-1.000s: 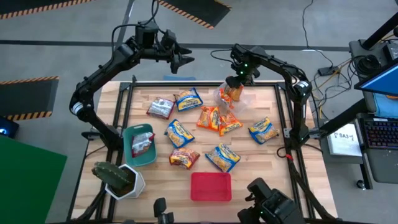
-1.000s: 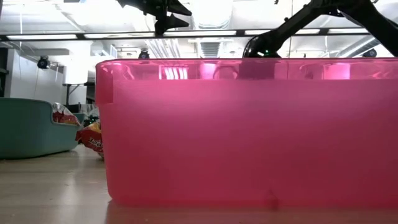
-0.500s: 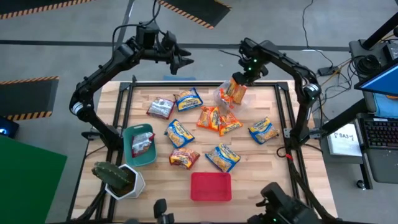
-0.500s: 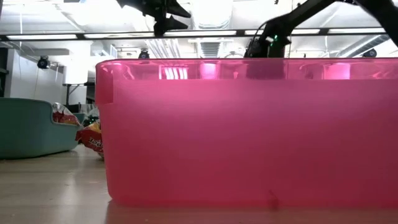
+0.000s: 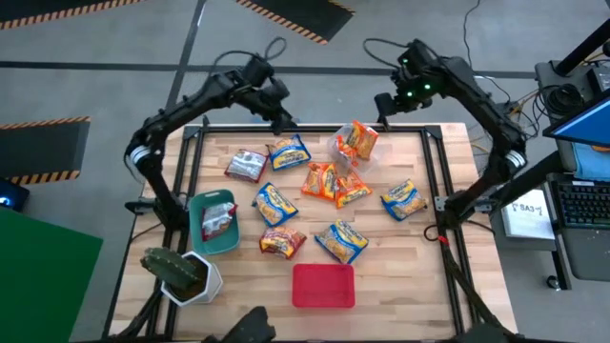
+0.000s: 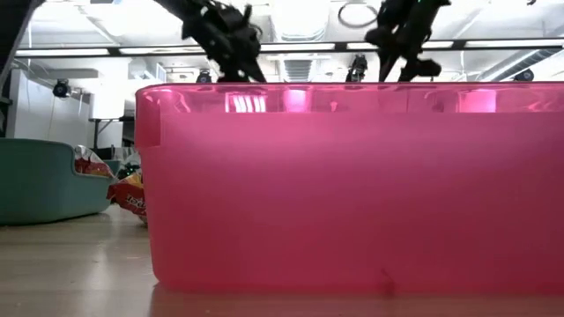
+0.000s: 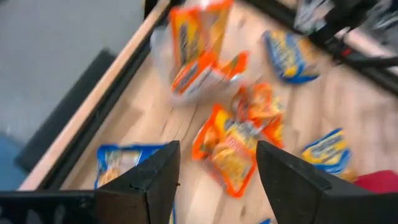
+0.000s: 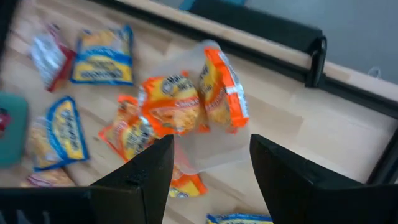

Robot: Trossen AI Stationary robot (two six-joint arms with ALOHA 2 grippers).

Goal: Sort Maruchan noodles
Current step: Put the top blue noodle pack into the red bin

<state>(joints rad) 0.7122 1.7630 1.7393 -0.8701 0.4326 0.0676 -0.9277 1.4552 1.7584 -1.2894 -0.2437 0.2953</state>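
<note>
Right pincer (image 5: 383, 103) released, lifted off orange noodles (image 5: 360, 140) now in clear bin (image 5: 343, 148), table's 12 o'clock. Left pincer (image 5: 283, 120) released, descending.

Bare wood along table (image 5: 419, 267) lower right and right of red bin (image 5: 323, 285) at bottom centre. Noodle packets (image 5: 329, 183) crowd frame centre. Teal bin (image 5: 195, 229) and potted cactus (image 5: 176, 270) block lower left. Clear bin (image 5: 345, 145) blocks upper centre edge.
</note>
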